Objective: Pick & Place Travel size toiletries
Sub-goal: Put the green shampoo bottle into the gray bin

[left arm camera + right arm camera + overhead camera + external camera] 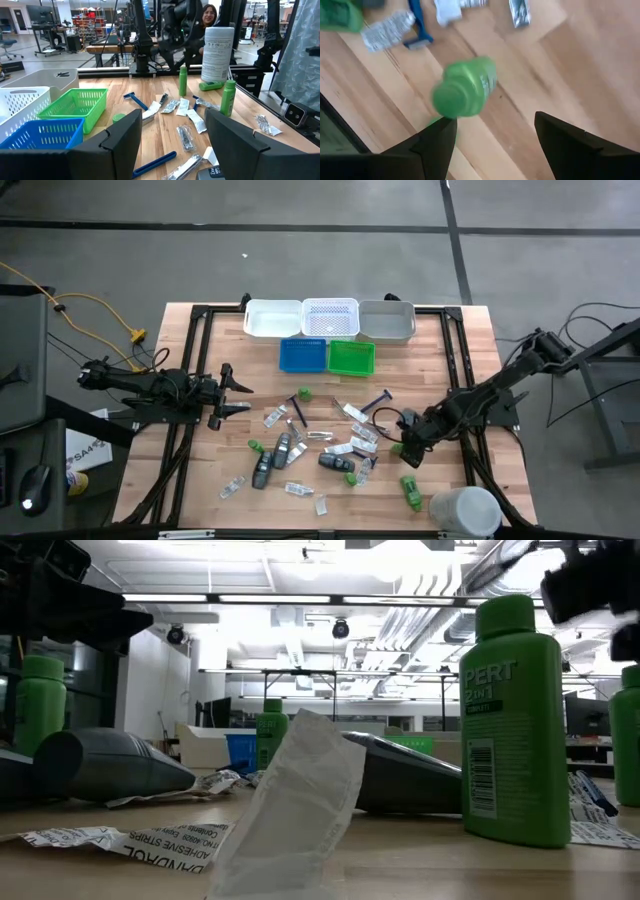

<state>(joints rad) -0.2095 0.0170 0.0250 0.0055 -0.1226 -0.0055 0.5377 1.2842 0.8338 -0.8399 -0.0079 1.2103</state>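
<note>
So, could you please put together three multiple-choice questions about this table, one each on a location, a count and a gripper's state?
1. Where does the large white container stand in the high view?
A. at the table's near right corner
B. inside the blue tray
C. beside the left gripper

2. How many trays form the row at the far edge?
A. one
B. three
C. six

3. How are the right gripper's fingers?
A. shut on a razor
B. shut on nothing
C. open, with a green bottle just ahead

Answers: 1 A, it sits by that corner, past the scattered toiletries. 2 B, a white tray, a white mesh tray and a grey tray stand side by side. 3 C, the right wrist view shows the fingers spread apart, gripping nothing.
</note>
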